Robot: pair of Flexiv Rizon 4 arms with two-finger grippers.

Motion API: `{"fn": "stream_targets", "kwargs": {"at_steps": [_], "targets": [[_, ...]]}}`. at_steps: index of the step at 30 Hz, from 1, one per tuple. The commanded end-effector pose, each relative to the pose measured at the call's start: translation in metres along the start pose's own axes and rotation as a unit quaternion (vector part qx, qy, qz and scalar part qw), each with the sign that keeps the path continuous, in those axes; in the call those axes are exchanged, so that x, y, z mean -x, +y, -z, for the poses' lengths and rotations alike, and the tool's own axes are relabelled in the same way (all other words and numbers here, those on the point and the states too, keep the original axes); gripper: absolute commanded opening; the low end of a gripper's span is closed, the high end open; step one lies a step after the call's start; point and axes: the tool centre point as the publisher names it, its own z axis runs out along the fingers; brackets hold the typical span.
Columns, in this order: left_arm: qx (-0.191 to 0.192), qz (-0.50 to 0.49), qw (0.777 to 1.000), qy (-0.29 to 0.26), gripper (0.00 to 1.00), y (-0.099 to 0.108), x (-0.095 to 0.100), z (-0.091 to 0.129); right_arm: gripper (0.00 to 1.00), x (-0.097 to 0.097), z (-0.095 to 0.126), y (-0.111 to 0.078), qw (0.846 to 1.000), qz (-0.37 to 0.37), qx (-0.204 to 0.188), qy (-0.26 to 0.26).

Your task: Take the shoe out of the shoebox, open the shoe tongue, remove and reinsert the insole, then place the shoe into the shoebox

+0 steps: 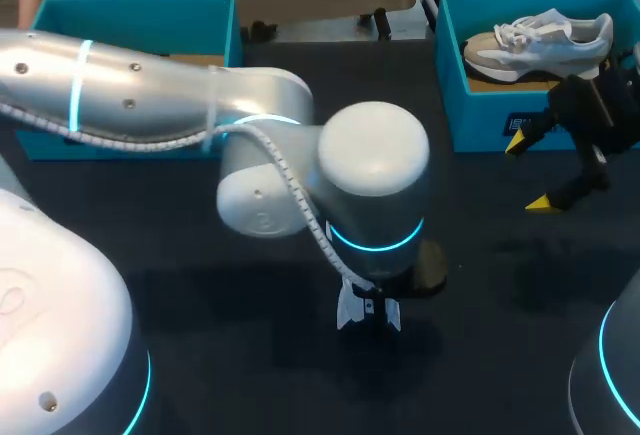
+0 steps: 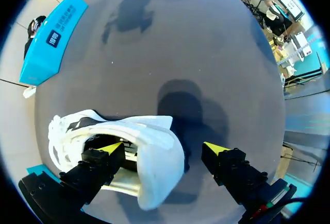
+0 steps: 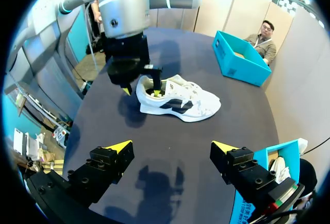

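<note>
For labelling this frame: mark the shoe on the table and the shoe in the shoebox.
shoe on the table (image 3: 178, 100), right wrist view, middle of its side.
shoe in the shoebox (image 1: 540, 45), head view, middle of its upper.

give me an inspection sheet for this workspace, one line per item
surface: dark tabletop, bare in front.
job's things: white sneaker with a black side mark stands upright on the table; teal cardboard shoebox holds a second grey-and-white sneaker; another teal shoebox sits at far left.
clutter: nothing seen.
grippers: left gripper open, one yellow tip inside the sneaker's heel opening; right gripper open above bare table.
cables: white ribbed cable runs along the left arm.
surroundings: nothing seen reaching over the table.
</note>
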Motion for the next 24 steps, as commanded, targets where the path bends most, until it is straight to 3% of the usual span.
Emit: {"fn": "stream_targets", "kwargs": {"at_steps": [1,7,9,11,15,18,20,21,23,24], "targets": [[0.016,0.003,1.0,0.004,0.65,-0.008,0.001,-0.012,1.0,0.0,-0.001,0.0,1.0,0.0,-0.001,0.0],[0.018,0.002,1.0,0.015,0.78,0.003,0.0,-0.01,1.0,0.0,-0.001,0.0,1.0,0.0,-0.001,0.0],[0.018,0.001,1.0,0.016,0.96,0.005,0.0,-0.009,1.0,0.0,-0.001,0.0,1.0,0.0,-0.001,0.0],[0.017,0.001,1.0,0.019,1.0,0.006,0.0,-0.008,1.0,0.0,-0.001,0.0,1.0,0.0,-0.001,0.0],[0.013,0.0,1.0,0.026,0.99,0.012,0.001,-0.007,1.0,0.0,-0.001,0.0,1.0,0.0,-0.001,0.0],[0.011,-0.006,0.999,0.032,0.88,0.016,0.002,-0.006,1.0,0.0,-0.001,0.0,1.0,0.0,-0.001,0.0],[0.012,-0.01,0.999,0.03,0.71,0.017,0.001,-0.005,1.0,0.0,-0.001,0.0,1.0,0.0,-0.001,0.0],[0.013,-0.012,0.999,0.032,0.54,0.017,0.0,-0.006,1.0,0.0,-0.001,0.0,1.0,0.0,-0.001,0.0],[0.016,-0.012,0.999,0.036,0.3,0.018,0.001,-0.009,1.0,0.0,-0.001,0.0,1.0,0.0,-0.001,0.0],[0.016,-0.013,0.999,0.038,0.25,0.018,0.001,-0.009,1.0,0.0,-0.001,0.0,1.0,0.0,-0.001,0.0]]}}
